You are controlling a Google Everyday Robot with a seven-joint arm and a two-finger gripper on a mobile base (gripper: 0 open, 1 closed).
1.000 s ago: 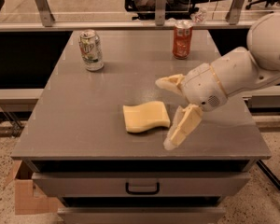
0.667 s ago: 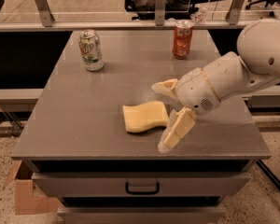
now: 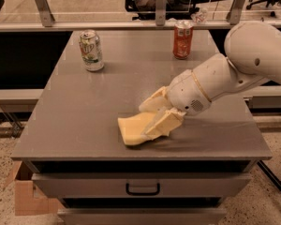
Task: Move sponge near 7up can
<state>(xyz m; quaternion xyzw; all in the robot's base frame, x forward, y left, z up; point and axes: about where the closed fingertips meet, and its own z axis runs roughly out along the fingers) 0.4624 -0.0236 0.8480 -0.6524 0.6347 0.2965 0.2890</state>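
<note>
The pale-yellow sponge (image 3: 132,131) lies flat on the grey table (image 3: 84,107), near its front edge and a little right of the middle. The 7up can (image 3: 91,50) stands upright at the back left, well apart from the sponge. My gripper (image 3: 155,115) is low over the sponge's right end. Its cream fingers (image 3: 163,124) are spread apart: one lies over the sponge's near right part, the other sits behind the sponge's far edge. The sponge's right end is hidden under the near finger.
A red-orange can (image 3: 182,40) stands upright at the back right of the table. A railing and glass run behind the table. A drawer with a black handle (image 3: 143,189) is below the top. A cardboard box (image 3: 24,191) sits on the floor at the left.
My gripper has moved left and down, from beside the sponge's right end to straddling it. The sponge has shifted a little left and toward the front edge; both cans have stayed in place.
</note>
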